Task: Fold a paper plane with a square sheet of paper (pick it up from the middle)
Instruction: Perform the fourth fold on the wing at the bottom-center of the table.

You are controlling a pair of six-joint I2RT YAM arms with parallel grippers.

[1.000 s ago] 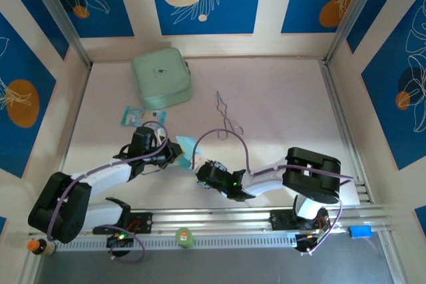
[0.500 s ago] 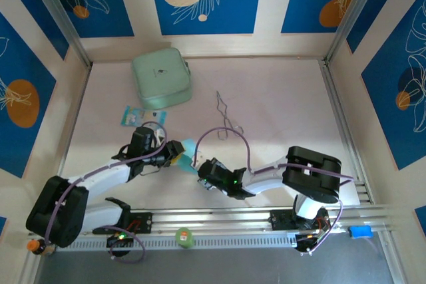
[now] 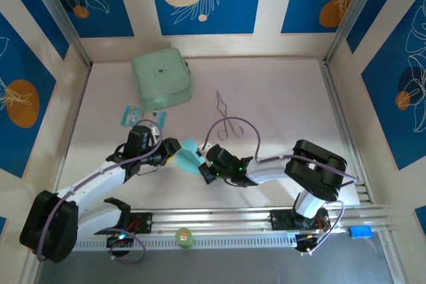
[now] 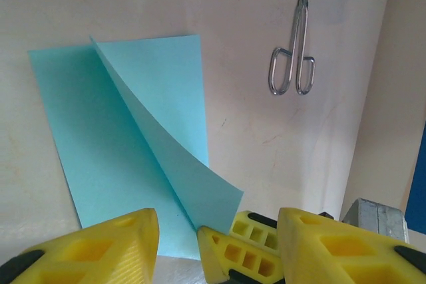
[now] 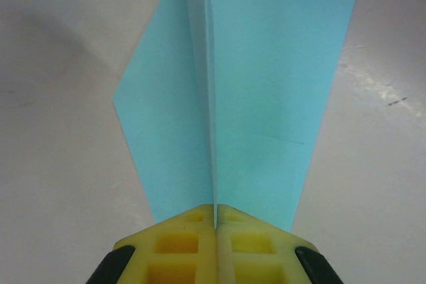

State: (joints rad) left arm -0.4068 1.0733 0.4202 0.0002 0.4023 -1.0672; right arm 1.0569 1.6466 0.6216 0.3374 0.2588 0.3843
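While the R gripper pinches the paper by its raised flap, the L gripper stands open next to it.

Paper lies on the desk at front-centre, between both grippers; most of it is flat, w/ one flap curling up off a diagonal crease. R gripper's fingers are pressed together w/ the flap's thin edge clamped between them. L gripper's jaws are apart, one either side of the sheet's near edge, gripping nothing. Tongs lie just beyond the paper; case sits back-left, packet just in front of it.
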